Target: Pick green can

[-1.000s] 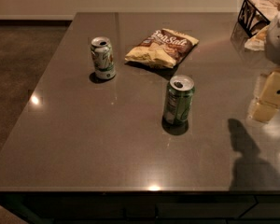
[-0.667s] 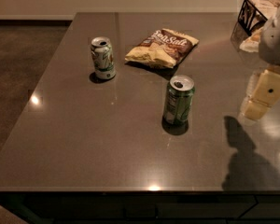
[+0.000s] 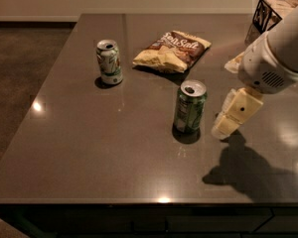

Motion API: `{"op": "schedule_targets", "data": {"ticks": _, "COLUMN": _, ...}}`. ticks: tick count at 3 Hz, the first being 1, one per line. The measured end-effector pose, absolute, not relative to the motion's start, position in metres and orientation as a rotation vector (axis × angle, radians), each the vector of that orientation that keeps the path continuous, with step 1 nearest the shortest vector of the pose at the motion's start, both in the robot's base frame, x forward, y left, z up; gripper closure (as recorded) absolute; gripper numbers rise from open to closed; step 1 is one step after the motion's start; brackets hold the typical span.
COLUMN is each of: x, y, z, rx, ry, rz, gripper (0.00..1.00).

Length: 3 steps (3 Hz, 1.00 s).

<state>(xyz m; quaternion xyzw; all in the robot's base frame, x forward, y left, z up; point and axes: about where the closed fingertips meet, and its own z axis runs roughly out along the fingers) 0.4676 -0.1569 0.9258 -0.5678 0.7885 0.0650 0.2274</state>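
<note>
The dark green drink can with a silver top and pale label marks point(image 3: 189, 108) is set upright a little right of the middle of the dark grey-brown tabletop point(image 3: 89, 148). The cream-coloured gripper point(image 3: 223, 128) on the white arm is hung just beside it at its 3 o'clock, apart from it and angled down towards the table. The step in hand is judged to be the approach. It is done well if the gripper is brought level with the can's mid-height and moved in squarely from 3 o'clock, so that the body is straddled rather than nudged and tipped. The mostly white can with green markings point(image 3: 109, 62), well apart at 10 o'clock, is to be left alone, as is the brown and yellow crinkled chip bag point(image 3: 171, 51) lying near at 12 o'clock. The gripper is open, not clenched. The dark patterned box point(image 3: 270, 11) at 2 o'clock is cut off by the arm and the frame edge, and the pale thing below it is too hidden to be named.
</note>
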Motion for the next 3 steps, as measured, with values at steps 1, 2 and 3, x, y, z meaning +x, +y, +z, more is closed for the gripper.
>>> {"op": "schedule_targets", "data": {"ticks": 1, "x": 0.479, "y": -0.13, "z": 0.913, "rx": -1.512, "ry": 2.119, "rz": 0.244, "gripper": 0.0}}
{"op": "schedule_targets", "data": {"ticks": 2, "x": 0.487, "y": -0.104, "z": 0.902, "rx": -1.48, "ry": 2.073, "rz": 0.309, "gripper": 0.0}}
{"op": "schedule_targets", "data": {"ticks": 3, "x": 0.491, "y": -0.091, "z": 0.895, "rx": -1.472, "ry": 2.055, "rz": 0.343, "gripper": 0.14}}
